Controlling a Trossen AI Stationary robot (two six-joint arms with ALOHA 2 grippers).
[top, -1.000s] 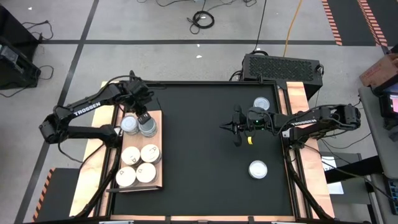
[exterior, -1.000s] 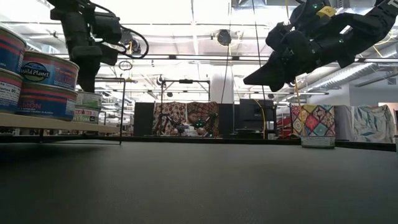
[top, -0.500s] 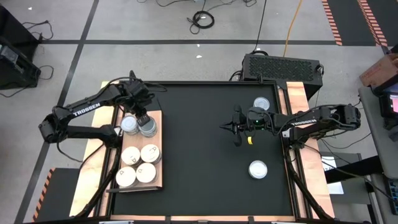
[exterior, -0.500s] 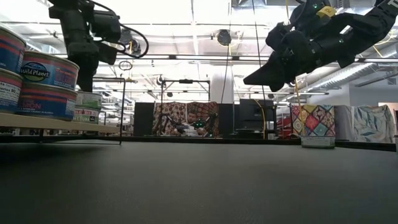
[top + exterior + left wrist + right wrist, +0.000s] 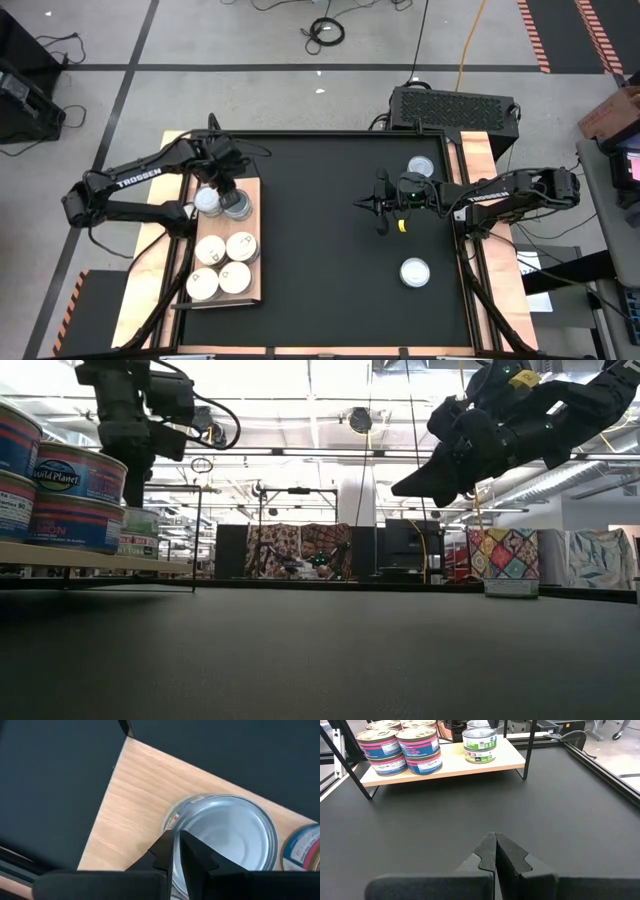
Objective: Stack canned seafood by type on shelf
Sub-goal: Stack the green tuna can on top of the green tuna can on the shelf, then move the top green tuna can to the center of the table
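From overhead, the left gripper (image 5: 228,186) hangs over the upper end of the shelf (image 5: 251,286), the wooden board at centre-left of the frame, right above a silver-topped can (image 5: 238,206). A second silver top sits just beside that can, four cream-topped cans (image 5: 228,262) fill the board's lower half, and two loose cans (image 5: 414,271) lie on the black mat (image 5: 320,240) at right. The right gripper (image 5: 380,207) hovers mid-mat, fingers pressed together, empty. From table height, stacked pink-and-blue tins (image 5: 75,495) show at far left on the board. The left wrist view shows its fingers nearly closed over the silver lid (image 5: 230,835), gripping nothing. The right wrist view looks across bare mat to the shelf. I'd judge a placement just finished; next calls for fetching a loose can.
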